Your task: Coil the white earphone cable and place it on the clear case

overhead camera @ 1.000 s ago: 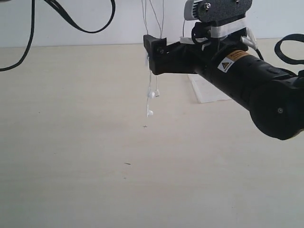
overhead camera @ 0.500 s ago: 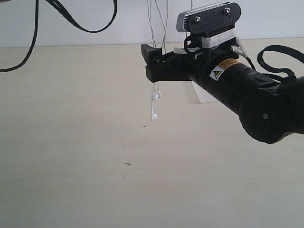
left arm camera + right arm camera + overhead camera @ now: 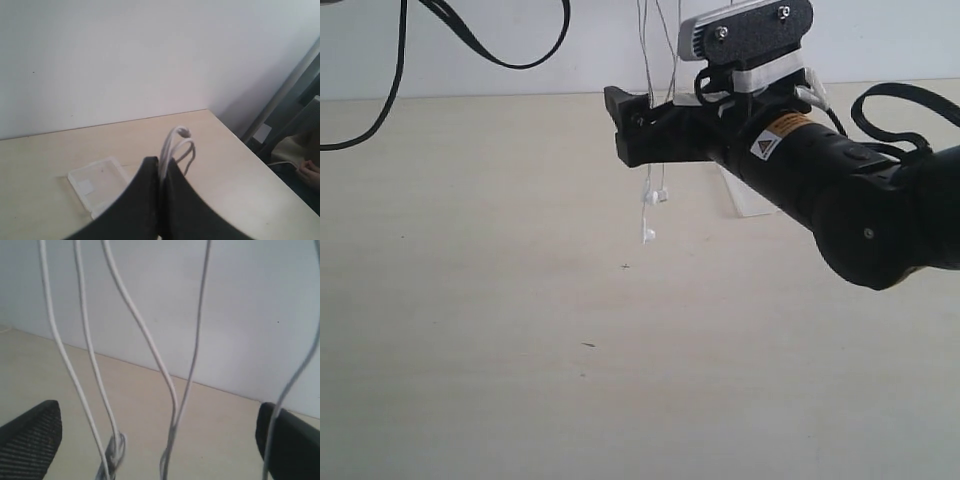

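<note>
The coiling step seemed half done. The left hand was pressed together on a folded bight of the very thin white earphone cable, with short loops poking out past its fingertips. From that grip several strands hung straight down.

The right hand stood with its fingers wide apart and gripped nothing. The strands dropped through the gap between those fingers without clearly touching either one. Below the right hand, the two small white earbuds dangled one above the other in the air, clear of the pale wooden counter.

The flat, translucent clear plastic case lay on the counter, beyond and below the right hand and partly hidden by its black arm. Nothing was resting on the case.

The next move probably called for the right hand to close on the strands between its fingers, so that the loose lower length could be gathered into the bundle. Strands this thin could slip out of a light pinch, and the earbuds looked free to swing.

The cable looked limp and smooth, with gentle waves in it. It formed a few long hanging loops and was not a tight coil.
</note>
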`<state>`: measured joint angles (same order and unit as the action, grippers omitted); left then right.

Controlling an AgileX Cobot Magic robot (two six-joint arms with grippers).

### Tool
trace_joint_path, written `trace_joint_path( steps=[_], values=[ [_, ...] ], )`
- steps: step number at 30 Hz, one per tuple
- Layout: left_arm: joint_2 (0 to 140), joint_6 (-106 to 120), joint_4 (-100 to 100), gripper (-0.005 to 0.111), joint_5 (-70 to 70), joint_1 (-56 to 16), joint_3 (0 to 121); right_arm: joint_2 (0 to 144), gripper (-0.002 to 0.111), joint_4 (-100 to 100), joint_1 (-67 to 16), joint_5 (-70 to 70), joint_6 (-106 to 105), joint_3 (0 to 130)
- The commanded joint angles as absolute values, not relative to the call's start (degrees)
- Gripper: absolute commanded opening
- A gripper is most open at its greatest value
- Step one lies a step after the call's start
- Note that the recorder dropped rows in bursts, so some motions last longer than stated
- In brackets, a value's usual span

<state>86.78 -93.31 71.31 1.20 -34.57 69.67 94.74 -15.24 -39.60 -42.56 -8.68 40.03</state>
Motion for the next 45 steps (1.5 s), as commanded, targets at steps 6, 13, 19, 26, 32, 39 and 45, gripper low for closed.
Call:
trace_joint_path(
  steps=[6, 13, 19, 26, 32, 39, 45],
  values=[
    [86.62, -94.25, 70.95, 0.0, 0.98, -34.76, 70.12, 94.71, 0.069, -15.05, -39.57, -34.24, -10.26, 43.38],
    [86.62, -94.25, 70.95, 0.0, 1.24, -34.76, 70.12, 94.71, 0.05, -15.05, -39.57, -32.33, -10.39, 43.38],
    [86.62, -94.25, 70.95, 0.0, 1.24, -34.76, 70.12, 94.71, 0.031, -15.05, -39.57, -32.7, -10.39, 43.38],
    [86.62, -94.25, 71.2, 0.0, 3.47, -34.76, 70.12, 91.37, 0.0, -15.05, -39.57, -30.04, -10.39, 43.38],
    [86.62, -94.25, 71.2, 0.0, 4.33, -32.71, 70.12, 85.12, 0.0, -15.05, -39.57, -18.2, -11.85, 43.38],
    [86.62, -93.19, 71.2, 0.0, 3.51, -31.88, 67.55, 76.49, 0.0, -15.05, -39.57, -2.13, -12.73, 44.23],
    [86.62, -94.1, 71.2, 0.0, 0.0, -31.99, 63.55, 70.75, 0.0, -14.47, -39.57, 7.05, -12.73, 47.35]
  ],
)
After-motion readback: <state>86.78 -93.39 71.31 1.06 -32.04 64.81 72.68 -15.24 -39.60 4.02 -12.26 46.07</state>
